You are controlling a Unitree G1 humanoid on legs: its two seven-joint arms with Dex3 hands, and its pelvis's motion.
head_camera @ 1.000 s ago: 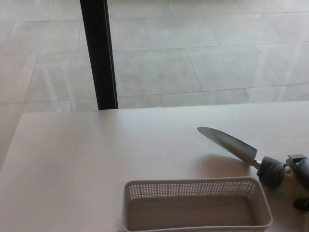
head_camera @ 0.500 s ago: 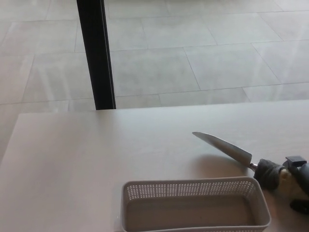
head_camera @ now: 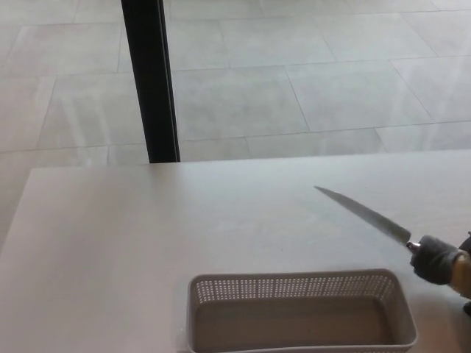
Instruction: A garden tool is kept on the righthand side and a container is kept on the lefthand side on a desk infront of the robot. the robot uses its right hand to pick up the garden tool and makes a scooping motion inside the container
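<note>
The right hand (head_camera: 458, 266) (barely in view) held the trowel (head_camera: 366, 217) lifted above the tabletop (head_camera: 110, 250); scooping inside the basket (head_camera: 298, 318) remained undone.

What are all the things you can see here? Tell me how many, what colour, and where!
Garden trowel: one, silver metal blade with a grey handle, held up over the desk on the right, blade pointing away to the upper left.
Basket: one, pale grey with little holes in its walls, empty, at the near edge of the desk.
Desk: one, light beige, filling the lower half of the view.
Post: one, black, standing upright behind the desk on the left.
Floor: large pale tiles, beyond the desk.
Right hand: one, dark, at the right edge, mostly cut off, holding the trowel's handle.
Left hand: not in view.
</note>
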